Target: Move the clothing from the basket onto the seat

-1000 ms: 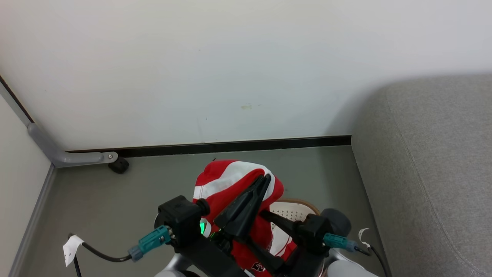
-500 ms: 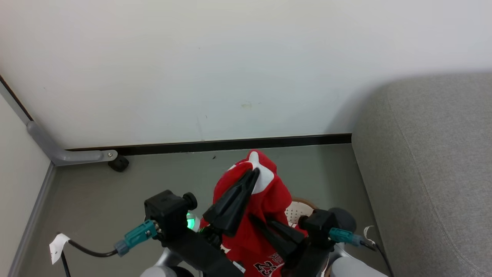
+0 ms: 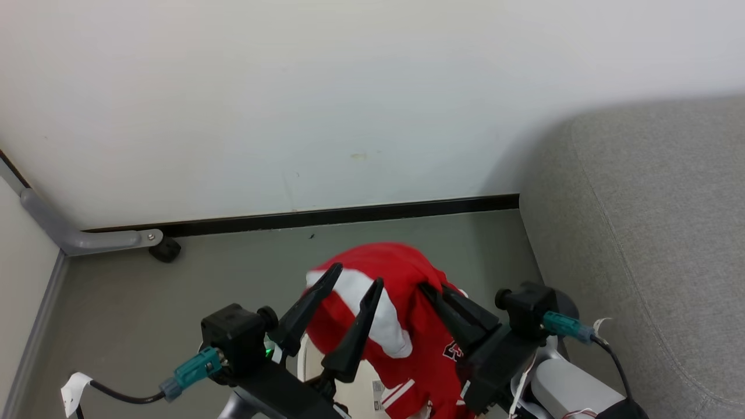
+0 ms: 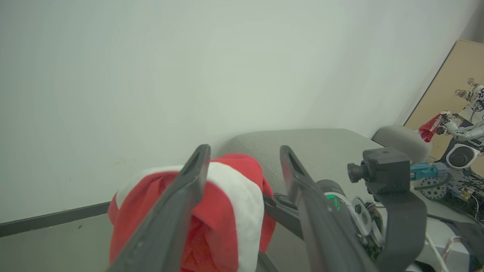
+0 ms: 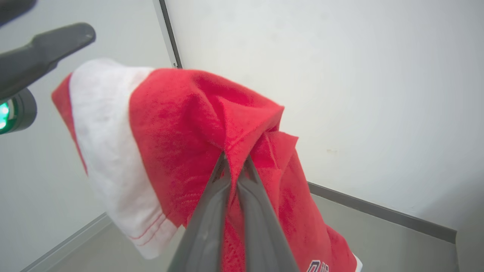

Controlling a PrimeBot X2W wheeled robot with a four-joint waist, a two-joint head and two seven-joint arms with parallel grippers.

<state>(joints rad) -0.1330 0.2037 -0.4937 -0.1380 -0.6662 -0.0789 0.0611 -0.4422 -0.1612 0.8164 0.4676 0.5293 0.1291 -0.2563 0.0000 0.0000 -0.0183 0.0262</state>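
Observation:
A red garment with a broad white panel (image 3: pixel 401 273) hangs in the air over the basket (image 3: pixel 302 358), of which a cream edge shows at the bottom of the head view. My right gripper (image 3: pixel 433 288) is shut on the red fabric; the right wrist view shows its fingers (image 5: pixel 234 166) pinched together on a fold of the clothing (image 5: pixel 181 124). My left gripper (image 3: pixel 355 280) stands open beside it, fingers spread. In the left wrist view the garment (image 4: pixel 230 196) rests against the left-hand finger of the left gripper (image 4: pixel 245 151). The grey seat (image 3: pixel 640 233) is on the right.
A white wall with a dark baseboard (image 3: pixel 326 216) stands close ahead, above grey floor (image 3: pixel 174 308). A grey bracket and small black wheel (image 3: pixel 164 250) sit at the left corner. A paper label (image 3: pixel 378 387) lies inside the basket. Another robot (image 4: pixel 465 124) stands beyond the sofa.
My left gripper, shut on the garment before, has opened and let go. My right gripper has moved sideways and closed on the fabric, and the garment now hangs from it. The camera has shifted slightly.

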